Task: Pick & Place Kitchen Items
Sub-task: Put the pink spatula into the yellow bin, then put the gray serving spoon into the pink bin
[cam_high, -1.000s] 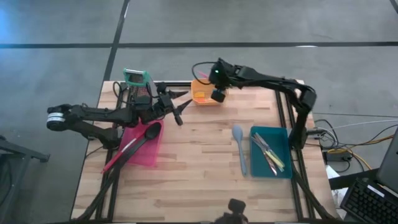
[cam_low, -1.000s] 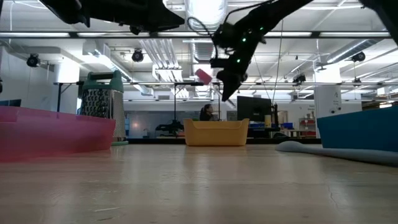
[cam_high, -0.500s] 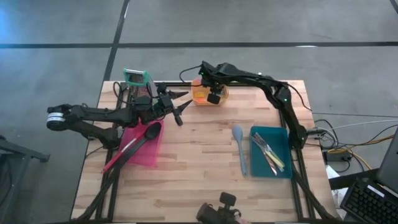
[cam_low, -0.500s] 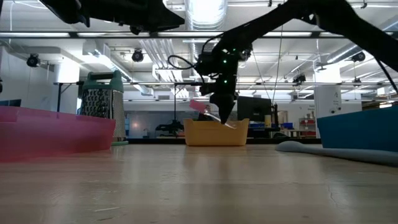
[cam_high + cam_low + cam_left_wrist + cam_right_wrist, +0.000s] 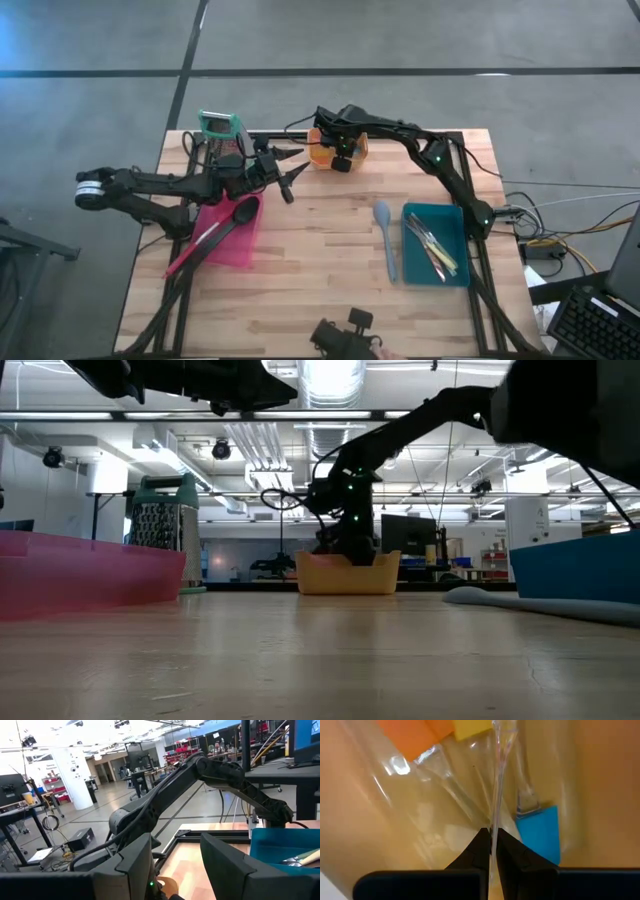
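My right gripper reaches down into the orange tub at the table's far middle, shut on a clear-handled small tool. Blue-tipped, orange-tipped and yellow-tipped tools lie in the tub. My left gripper hovers open and empty near the pink tray, which holds a black spoon and a red spoon. A pale-blue spoon lies on the table beside the teal tray, which holds metal cutlery. My right gripper pinches the clear thin handle of a small tool between its two fingertips. The fingers come from above, pointing down into the tub. The handle runs on ahead of the fingers along the tub's inside; the tool's coloured tip does not show.
A green-topped metal grater stands at the far left by the left arm. The tub sits near the far edge. Bare wood lies between the pink tray and the pale-blue spoon and along the near edge.
My right gripper has come down from well above the tub and a little toward the table's left, carrying a pink-tipped tool down into the orange tub. The pink tip has sunk out of sight behind the tub's wall.
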### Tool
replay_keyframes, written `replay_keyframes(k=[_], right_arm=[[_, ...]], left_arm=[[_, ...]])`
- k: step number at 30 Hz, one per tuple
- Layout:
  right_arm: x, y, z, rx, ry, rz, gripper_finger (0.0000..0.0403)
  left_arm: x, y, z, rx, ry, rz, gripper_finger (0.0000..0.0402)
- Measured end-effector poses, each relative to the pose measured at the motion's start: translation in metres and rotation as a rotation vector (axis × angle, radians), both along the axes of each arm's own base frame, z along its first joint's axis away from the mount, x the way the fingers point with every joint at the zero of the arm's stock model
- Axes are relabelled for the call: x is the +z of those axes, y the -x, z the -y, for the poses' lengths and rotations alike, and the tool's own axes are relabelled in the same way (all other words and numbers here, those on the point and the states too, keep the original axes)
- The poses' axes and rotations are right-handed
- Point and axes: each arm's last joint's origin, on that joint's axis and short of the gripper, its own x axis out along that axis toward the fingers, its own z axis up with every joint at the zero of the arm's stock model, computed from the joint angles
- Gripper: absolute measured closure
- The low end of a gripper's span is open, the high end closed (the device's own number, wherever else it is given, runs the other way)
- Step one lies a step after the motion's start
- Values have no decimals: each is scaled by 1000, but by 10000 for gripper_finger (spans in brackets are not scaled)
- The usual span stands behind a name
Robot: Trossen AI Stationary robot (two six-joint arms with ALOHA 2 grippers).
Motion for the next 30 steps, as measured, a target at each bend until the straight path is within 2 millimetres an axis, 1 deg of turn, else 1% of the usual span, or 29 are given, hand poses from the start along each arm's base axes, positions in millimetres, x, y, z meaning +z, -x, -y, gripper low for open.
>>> replay_keyframes(k=[6,10,16,19,24,30], right_arm=[[-5,1,4,-9,-37,17,391],[-4,1,4,-12,-33,19,381],[1,-1,6,-5,-21,36,346],[6,-2,7,-6,-11,50,322],[21,-2,6,-10,-5,64,284],[58,5,-3,-47,-47,120,245]], left_arm=[[0,0,0,0,3,1,225],[0,0,0,-1,11,5,225],[0,0,0,-2,12,6,225],[0,0,0,-2,13,6,225],[0,0,0,-2,13,6,225],[0,0,0,-4,17,8,225]])
